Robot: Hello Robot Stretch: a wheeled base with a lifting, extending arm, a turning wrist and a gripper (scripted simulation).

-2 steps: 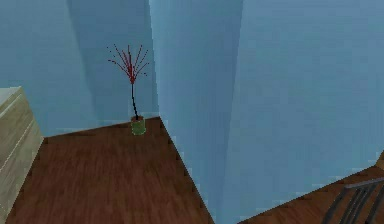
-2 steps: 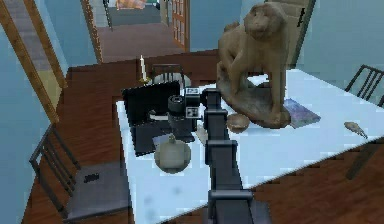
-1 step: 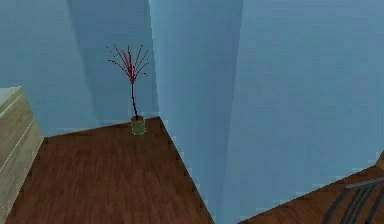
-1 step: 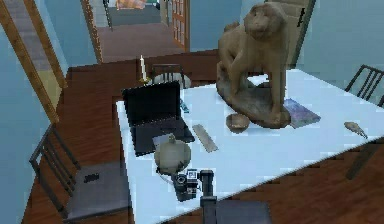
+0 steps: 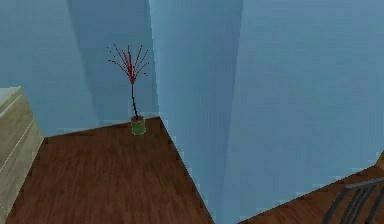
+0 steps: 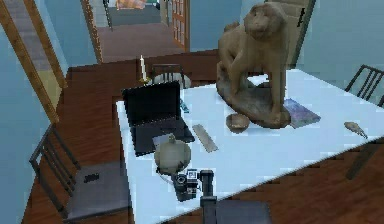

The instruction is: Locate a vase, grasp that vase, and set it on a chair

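A round tan vase [image 6: 172,155] with a narrow neck stands on the white table [image 6: 300,140], just in front of the laptop [image 6: 155,105]. The gripper [image 6: 184,181] is at the end of the dark arm, close against the vase's near side above the table's front edge. Whether it touches the vase or holds anything cannot be told. A dark chair [image 6: 88,180] stands at the table's left end. In the forward view a small green vase [image 5: 137,125] with thin red branches stands on the wooden floor in a corner of blue walls.
A big brown monkey statue [image 6: 255,60] fills the table's middle, with a small bowl [image 6: 238,122], a remote [image 6: 205,137] and a book [image 6: 300,112] nearby. More chairs [image 6: 366,80] stand around the table. A wooden dresser [image 5: 15,140] and a blue wall corner [image 5: 200,120] lie ahead.
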